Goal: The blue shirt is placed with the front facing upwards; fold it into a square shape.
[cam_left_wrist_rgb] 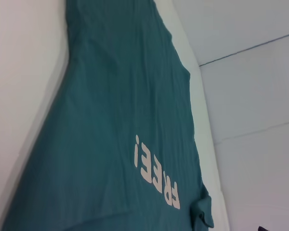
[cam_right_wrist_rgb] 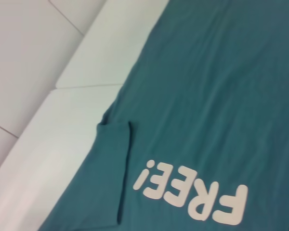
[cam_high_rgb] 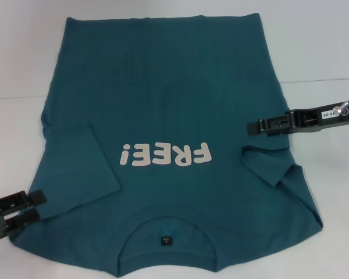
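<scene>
The blue shirt (cam_high_rgb: pixel 174 116) lies front up on the white bench (cam_high_rgb: pixel 326 52), its collar toward 6 o'clock in the head view and its hem toward 12, the cream "FREE!" lettering (cam_high_rgb: pixel 166 155) reading upside down. Both sleeves are folded inward onto the body, one at 8 o'clock, one at 4 o'clock. Bare bench shows along the 3 and 9 o'clock sides and beyond the hem, leaving open room there. The left gripper (cam_high_rgb: pixel 32 206) sits at 8 o'clock at the shirt's edge near the folded sleeve, its jaws a little apart with nothing between them. The right gripper (cam_high_rgb: pixel 251 126) at 3 o'clock rests over the shirt's side edge; it pinches no cloth.
</scene>
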Controlling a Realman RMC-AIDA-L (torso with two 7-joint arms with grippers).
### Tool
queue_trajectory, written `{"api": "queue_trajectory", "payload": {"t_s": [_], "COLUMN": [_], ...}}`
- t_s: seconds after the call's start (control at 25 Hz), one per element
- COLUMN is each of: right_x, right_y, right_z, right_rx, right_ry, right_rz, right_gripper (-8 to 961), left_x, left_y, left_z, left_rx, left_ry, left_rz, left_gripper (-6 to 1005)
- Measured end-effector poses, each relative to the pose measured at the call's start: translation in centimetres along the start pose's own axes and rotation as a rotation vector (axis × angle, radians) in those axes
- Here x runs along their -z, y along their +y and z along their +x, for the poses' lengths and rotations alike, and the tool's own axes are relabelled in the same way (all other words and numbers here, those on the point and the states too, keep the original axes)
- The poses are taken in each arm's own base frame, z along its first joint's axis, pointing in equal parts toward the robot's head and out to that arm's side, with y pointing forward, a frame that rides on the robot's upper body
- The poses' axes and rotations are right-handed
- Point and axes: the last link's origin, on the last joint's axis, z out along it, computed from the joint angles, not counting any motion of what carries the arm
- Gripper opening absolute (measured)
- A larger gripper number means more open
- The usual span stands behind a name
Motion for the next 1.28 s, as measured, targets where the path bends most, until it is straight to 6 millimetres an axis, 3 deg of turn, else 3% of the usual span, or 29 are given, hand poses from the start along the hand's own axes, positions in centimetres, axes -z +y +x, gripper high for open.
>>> {"api": "queue_trajectory", "payload": {"t_s": [0.28,0.52,1.28], "right_x": [0.1,0.2,0.4], "right_y": [-0.1,-0.1,-0.3], "right_z": [0.3,0.5,0.5], "right_rx": [-0.031,-0.035,-0.042], "right_ry": [-0.004,-0.007,-0.024], "right_rz": [-0.017,-0.021,-0.018], "right_gripper": [829,927,927], "left_x": [1.4,2.4,1.4], "left_y": [-1.2,-2.8,-4.9], "left_z": [1.0,0.9,0.7], "left_rx": [0.078,0.156,0.178], "left_ry": [0.068,0.088,0.137], "left_rz": [0.075,0.168,0.258], "left_gripper": [623,660,656]}}
